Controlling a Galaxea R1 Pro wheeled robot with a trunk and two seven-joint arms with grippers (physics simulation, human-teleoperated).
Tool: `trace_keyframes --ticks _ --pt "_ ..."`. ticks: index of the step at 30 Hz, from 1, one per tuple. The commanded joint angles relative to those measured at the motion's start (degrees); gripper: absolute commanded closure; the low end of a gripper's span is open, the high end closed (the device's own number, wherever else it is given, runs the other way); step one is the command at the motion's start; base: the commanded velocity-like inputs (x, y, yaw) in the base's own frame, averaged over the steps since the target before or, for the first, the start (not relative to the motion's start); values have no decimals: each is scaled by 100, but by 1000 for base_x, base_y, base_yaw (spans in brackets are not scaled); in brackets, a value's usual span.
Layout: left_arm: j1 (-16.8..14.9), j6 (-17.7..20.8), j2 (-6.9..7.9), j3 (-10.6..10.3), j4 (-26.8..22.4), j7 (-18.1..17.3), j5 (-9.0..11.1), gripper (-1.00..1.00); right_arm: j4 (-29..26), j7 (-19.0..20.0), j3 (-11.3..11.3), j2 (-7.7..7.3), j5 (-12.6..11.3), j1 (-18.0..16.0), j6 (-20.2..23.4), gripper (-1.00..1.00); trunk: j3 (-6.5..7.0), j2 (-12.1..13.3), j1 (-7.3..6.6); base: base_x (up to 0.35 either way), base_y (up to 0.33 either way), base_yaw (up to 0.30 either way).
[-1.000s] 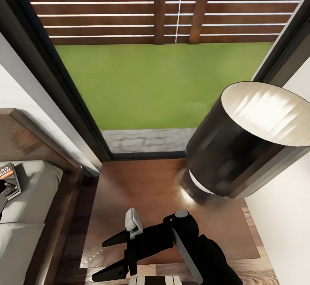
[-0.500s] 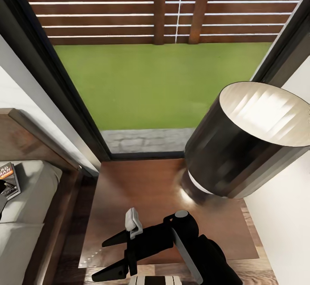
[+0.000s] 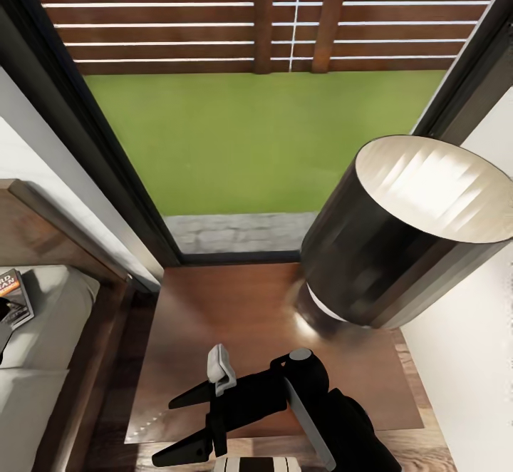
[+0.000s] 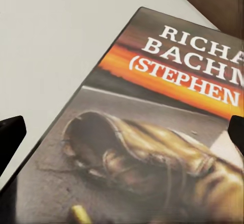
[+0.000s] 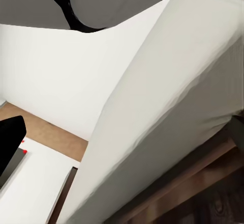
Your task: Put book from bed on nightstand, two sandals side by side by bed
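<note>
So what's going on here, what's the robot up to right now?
The robot stands facing the nightstand with its black-shaded lamp, next to the bed. The book lies on the mattress, not yet moved. The left gripper hangs over the cover, jaws open, one finger beyond its left edge and the other above it, apparently about to pick it up. The right gripper hovers open over the nightstand's near edge, holding nothing.

A glossy dark wood top is seen on the nightstand, with highlights reflected. The lamp shade looks smooth and satiny (pale inside). The mattress appears as matt pale cloth, the bed frame as grained wood. The book cover is smooth printed paper.
</note>
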Motion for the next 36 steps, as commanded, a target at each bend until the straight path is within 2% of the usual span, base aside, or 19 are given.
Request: trace_keyframes --ticks 1,36 --pt "2 -31 -2 -16 245 7 125 -100 1 -3 3 -1 -32 -3 42 -100 -3 -1 0 0 -114 0" --pt "1 -34 -2 -16 245 7 125 -100 1 -5 3 -1 -32 -3 42 -100 -3 -1 0 -21 -29 0"
